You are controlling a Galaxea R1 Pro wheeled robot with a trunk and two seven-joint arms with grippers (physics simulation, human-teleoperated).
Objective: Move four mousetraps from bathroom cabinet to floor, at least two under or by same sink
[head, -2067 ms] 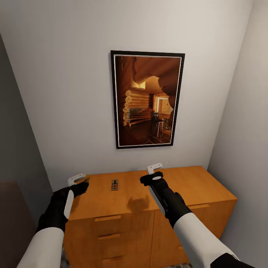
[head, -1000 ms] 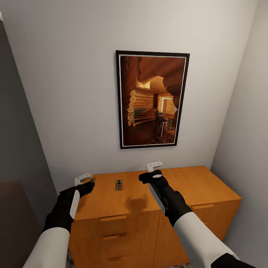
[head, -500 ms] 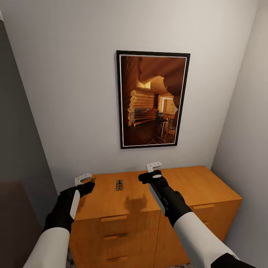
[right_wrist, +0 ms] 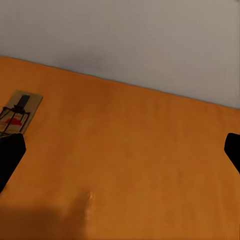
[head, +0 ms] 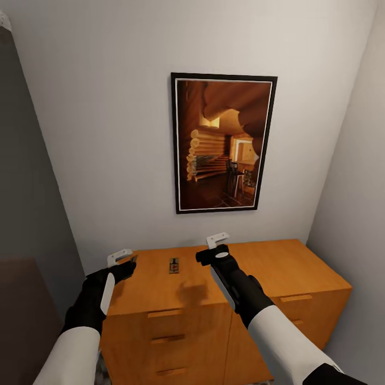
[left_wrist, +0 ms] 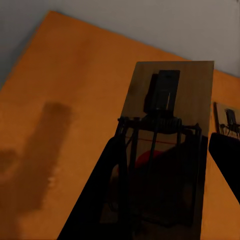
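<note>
From the head camera I see the orange wooden cabinet [head: 267, 278] standing against a white wall, under a framed picture [head: 223, 143] of a log interior. One mousetrap [head: 174, 265] lies flat on the cabinet top, toward its back edge, between my two arms. My left end effector [head: 124, 258] hovers over the left end of the top, and a thin dark edge shows at its tip. My right end effector [head: 218, 241] hangs above the middle of the top, to the right of that trap and apart from it. Its shadow falls on the wood in front of the trap.

On the left wrist camera the left end effector [left_wrist: 170, 150] is closed on a second mousetrap [left_wrist: 167, 100], with a dark finger [left_wrist: 107, 190] at one side of the board and another at the other side. The board is lifted off the wood. The trap on the cabinet top [left_wrist: 227, 120] shows just past its edge.

On the right wrist camera the right end effector [right_wrist: 120, 150] is spread wide with nothing between the fingers [right_wrist: 10, 152], over bare orange wood [right_wrist: 130, 160]. The lying trap [right_wrist: 17, 112] sits near one fingertip, beside it rather than between the two.
</note>
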